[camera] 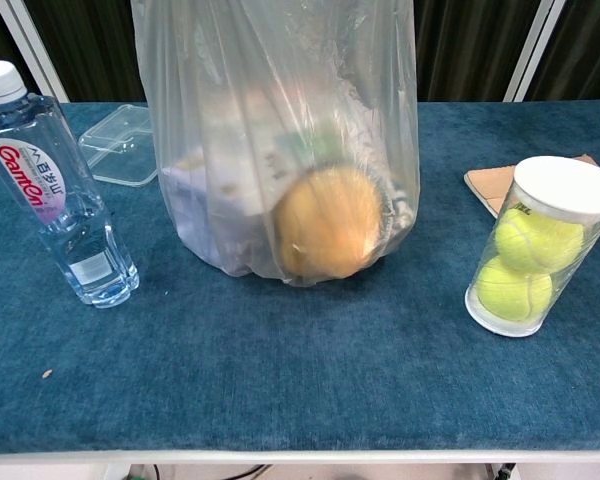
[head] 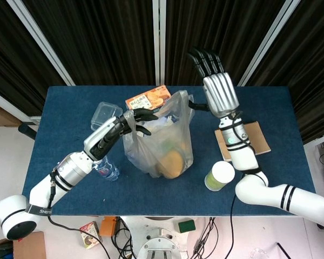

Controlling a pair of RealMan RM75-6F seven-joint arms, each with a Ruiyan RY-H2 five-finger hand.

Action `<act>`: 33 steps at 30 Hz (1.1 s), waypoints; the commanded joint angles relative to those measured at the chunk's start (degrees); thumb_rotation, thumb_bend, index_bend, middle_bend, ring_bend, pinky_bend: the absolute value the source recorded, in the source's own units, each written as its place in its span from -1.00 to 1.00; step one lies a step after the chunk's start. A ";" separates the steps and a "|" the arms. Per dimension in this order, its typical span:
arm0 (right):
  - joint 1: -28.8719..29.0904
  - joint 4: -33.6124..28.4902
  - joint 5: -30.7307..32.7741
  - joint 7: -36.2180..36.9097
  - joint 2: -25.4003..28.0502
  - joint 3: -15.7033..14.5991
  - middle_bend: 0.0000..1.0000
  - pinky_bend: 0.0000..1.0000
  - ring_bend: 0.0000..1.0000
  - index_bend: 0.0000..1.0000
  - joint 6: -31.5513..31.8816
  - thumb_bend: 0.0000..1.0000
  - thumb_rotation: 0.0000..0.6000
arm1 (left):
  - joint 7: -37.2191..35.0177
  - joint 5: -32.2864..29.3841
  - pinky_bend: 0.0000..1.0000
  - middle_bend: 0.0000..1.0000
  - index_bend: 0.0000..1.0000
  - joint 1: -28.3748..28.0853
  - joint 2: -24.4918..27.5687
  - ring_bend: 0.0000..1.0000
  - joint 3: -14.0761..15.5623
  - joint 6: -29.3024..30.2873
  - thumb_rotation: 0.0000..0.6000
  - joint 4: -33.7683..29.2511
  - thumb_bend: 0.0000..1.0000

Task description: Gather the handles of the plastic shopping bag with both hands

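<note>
Translucent plastic shopping bag (head: 161,141) stands upright near the middle of the dark blue table (head: 70,116), with a round orange fruit (camera: 328,223) and some packaged goods inside it. From the head view, my left hand (head: 120,129) has its dark fingers (head: 142,114) curled around the bag's left handle, holding it up at the mouth. My right hand (head: 216,83) hangs above the bag's right side with fingers stretched apart and holding nothing; its thumb looks close to the right handle, but I cannot tell whether it touches. Behind the bag an orange snack box (head: 147,97) lies flat. To the bag's left I see a clear plastic container (camera: 122,144) and a clear water bottle with a red label (camera: 53,179). To its right stand a clear tube of yellow tennis balls (camera: 533,248) and a brown notebook (head: 255,141).
</note>
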 commanded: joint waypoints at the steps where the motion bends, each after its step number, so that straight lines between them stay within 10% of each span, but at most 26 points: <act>1: 2.48 1.83 2.22 1.10 -2.18 0.84 -1.00 -1.00 -1.00 -1.00 -1.28 -1.00 1.00 | -0.09 -0.15 -0.42 -0.61 -0.67 -0.05 0.01 -0.74 -0.01 -0.28 -0.68 0.10 -0.69; 20: 8.84 2.98 7.96 6.73 -6.79 2.94 -1.00 -1.00 -1.00 -1.00 -2.24 -1.00 1.00 | -2.27 0.75 -0.42 -0.61 -0.67 0.55 0.98 -0.74 -0.36 -1.04 -0.69 0.64 -0.69; 33: 8.66 -6.17 9.96 1.01 0.17 5.35 -1.00 -1.00 -1.00 -1.00 1.25 -1.00 1.00 | -2.13 0.01 -0.42 -0.61 -0.67 -0.38 0.14 -0.74 -0.67 -1.69 -0.69 1.14 -0.69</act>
